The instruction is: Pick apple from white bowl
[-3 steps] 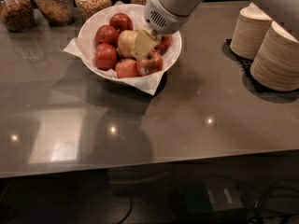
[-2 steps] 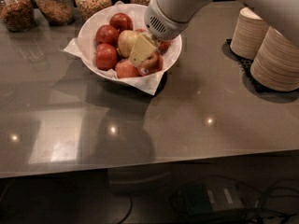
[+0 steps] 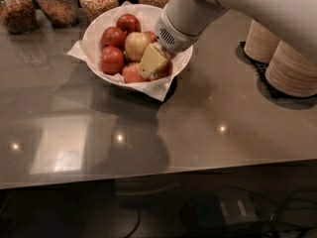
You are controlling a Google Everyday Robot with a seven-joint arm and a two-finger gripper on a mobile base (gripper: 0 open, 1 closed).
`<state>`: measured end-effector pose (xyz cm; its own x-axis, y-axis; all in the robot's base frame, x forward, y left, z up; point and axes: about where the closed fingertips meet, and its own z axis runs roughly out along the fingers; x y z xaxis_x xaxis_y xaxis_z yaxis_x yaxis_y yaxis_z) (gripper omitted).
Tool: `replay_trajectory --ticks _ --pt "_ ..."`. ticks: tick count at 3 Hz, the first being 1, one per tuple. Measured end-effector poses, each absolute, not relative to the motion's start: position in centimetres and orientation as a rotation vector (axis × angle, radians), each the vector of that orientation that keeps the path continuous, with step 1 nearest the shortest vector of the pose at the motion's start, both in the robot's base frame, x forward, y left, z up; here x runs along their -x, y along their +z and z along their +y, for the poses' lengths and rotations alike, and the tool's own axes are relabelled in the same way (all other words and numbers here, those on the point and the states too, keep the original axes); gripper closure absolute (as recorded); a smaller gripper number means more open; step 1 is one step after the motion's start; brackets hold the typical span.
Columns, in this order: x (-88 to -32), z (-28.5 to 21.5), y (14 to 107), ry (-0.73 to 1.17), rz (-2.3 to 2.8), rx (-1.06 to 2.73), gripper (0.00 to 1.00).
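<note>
Gripper (image 3: pixel 152 61) of a one-armed robot hangs inside the white bowl (image 3: pixel 93 31), low over the bowl's right-front part, its pale yellow tip set against the fruit there. The apple (image 3: pixel 165 70), red and mostly covered by that tip, lies in the bowl against the right-front wall, with only its right edge showing. Whether the gripper has closed on the apple or merely touches it cannot be told from this angle.

The robot's white arm (image 3: pixel 184 18) comes down over the bowl's right rim from above and to the right. Also in the bowl are three dark red apples (image 3: pixel 113 36) along the left and back, a pale yellow-tan apple (image 3: pixel 136 44) in the middle just left of the gripper, and a lighter red apple (image 3: pixel 130 74) at the front. White paper (image 3: pixel 159 87) lines the bowl, its corners sticking out over the front and left rim.

The bowl stands on a grey countertop (image 3: pixel 148 138). Behind the bowl runs a row of glass jars (image 3: pixel 58 5) filled with grains. Well to the right of the bowl, stacks of tan paper bowls (image 3: pixel 293 68) rest on a black mat (image 3: pixel 257 66).
</note>
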<state>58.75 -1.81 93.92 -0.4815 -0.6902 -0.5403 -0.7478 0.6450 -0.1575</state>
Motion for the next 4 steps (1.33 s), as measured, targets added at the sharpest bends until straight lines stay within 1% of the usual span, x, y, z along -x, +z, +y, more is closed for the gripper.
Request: replay_trajectory --ticks 4 --pt "-61.8 -2.5 90.6 0.131 2.345 1.008 0.33"
